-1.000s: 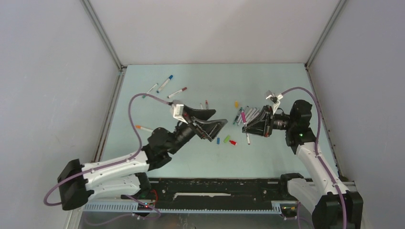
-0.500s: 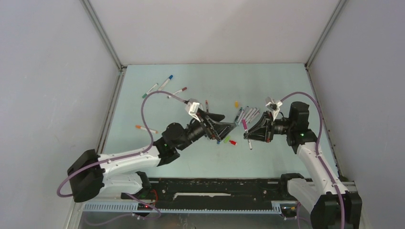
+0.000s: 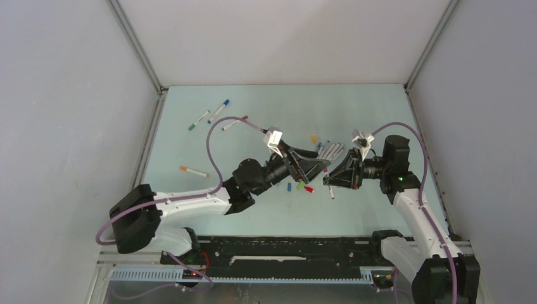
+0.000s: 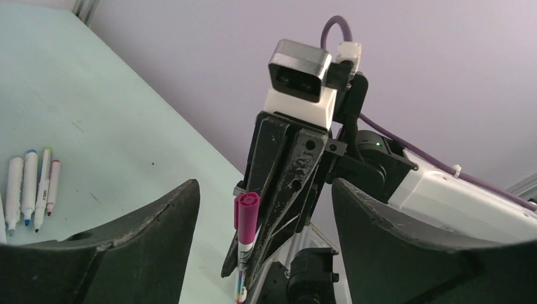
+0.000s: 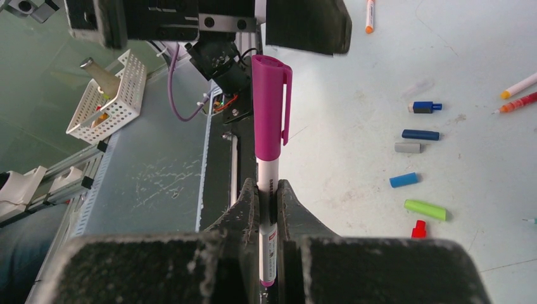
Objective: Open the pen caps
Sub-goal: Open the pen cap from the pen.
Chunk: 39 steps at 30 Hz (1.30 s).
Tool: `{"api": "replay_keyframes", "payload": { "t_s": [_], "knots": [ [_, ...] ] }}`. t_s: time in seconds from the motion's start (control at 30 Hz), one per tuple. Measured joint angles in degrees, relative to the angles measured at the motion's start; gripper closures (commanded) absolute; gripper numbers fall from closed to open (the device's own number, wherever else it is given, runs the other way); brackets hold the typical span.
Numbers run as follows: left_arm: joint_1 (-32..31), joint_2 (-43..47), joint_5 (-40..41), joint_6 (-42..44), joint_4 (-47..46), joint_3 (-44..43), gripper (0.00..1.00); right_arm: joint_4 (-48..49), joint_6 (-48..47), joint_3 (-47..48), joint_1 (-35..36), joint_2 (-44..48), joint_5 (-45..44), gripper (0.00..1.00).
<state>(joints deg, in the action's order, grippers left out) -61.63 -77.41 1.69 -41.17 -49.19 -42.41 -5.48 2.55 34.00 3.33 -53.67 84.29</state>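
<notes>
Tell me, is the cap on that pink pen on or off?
On: the magenta cap sits fully over the white pen barrel's end, above the shut right gripper.

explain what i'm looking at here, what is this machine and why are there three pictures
These are two robot arms bolted at a table's near edge, each ending in a two-finger gripper. One picture looks down from above. The other two come from small cameras on the wrists. On the pale green table lie pens and loose caps in several colours. The right gripper is clamped on a pen that has a magenta cap. The left gripper is open and lined up with that cap, not touching it.
</notes>
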Motion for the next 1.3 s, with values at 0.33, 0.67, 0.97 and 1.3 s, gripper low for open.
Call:
{"api": "replay_keyframes", "payload": {
  "t_s": [0.33, 0.67, 0.97, 1.3],
  "knots": [
    [-1.38, -3.41, 2.91, -0.92, 2.62, -2.10, 0.46, 0.02, 0.00, 0.02, -0.09, 0.00, 0.00, 1.00],
    [-1.60, -5.95, 2.47, -1.99, 3.48, -3.80, 0.75, 0.00, 0.00, 0.02, -0.09, 0.00, -0.02, 1.00],
    [-1.66, -6.05, 2.03, 0.02, 6.10, -5.31, 1.00, -0.66, 0.02, 0.02, -0.07, -0.57, -0.15, 1.00],
    [9.07, -0.37, 9.09, 8.02, 11.21, -12.66, 1.00, 2.05, -0.61, -1.09, 2.99, -2.54, -0.42, 1.00]
  ]
}}
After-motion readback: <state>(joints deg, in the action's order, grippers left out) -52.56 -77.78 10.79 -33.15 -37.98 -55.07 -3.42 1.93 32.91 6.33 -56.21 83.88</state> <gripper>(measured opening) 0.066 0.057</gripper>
